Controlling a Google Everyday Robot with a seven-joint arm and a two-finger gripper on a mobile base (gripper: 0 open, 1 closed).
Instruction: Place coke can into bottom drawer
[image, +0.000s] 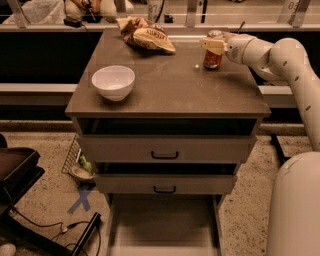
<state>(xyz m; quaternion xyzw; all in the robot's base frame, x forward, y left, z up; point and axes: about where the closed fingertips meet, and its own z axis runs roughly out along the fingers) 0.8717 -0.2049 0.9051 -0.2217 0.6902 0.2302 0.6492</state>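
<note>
one coke can (212, 59) stands upright on the cabinet top (170, 100), in the back-right area. the gripper (215, 46) is at the can's upper half, entering from the right, and its pale tip overlaps the can just under the silver lid. clamped on the can or only alongside: can't tell from this angle. the white arm (280, 55) runs off right and bends down along the frame edge.

surface, left to right: a white bowl (113, 81) sits upright near the front-left. a crumpled chip bag (146, 35) lies at the back, left of centre. then plain brown top up to the can. bowl and bag are both well apart from the can.

below the top is an open slot, then two upper drawers (165, 150) with black handles. the bottom drawer (162, 225) is pulled out toward the camera and shows a pale flat interior.

room: speckled floor (45, 150), with dark gear and cables (20, 180) at lower left. a blue tape x (80, 200) is on the floor left of the cabinet. a wire rack (72, 152) leans by the cabinet's left side. the robot's white body (295, 210) is at lower right, near the bottom drawer's right side.

edges: the can sits in from the right edge and near the back edge. a broad stretch of brown top lies between the can and the front edge.
</note>
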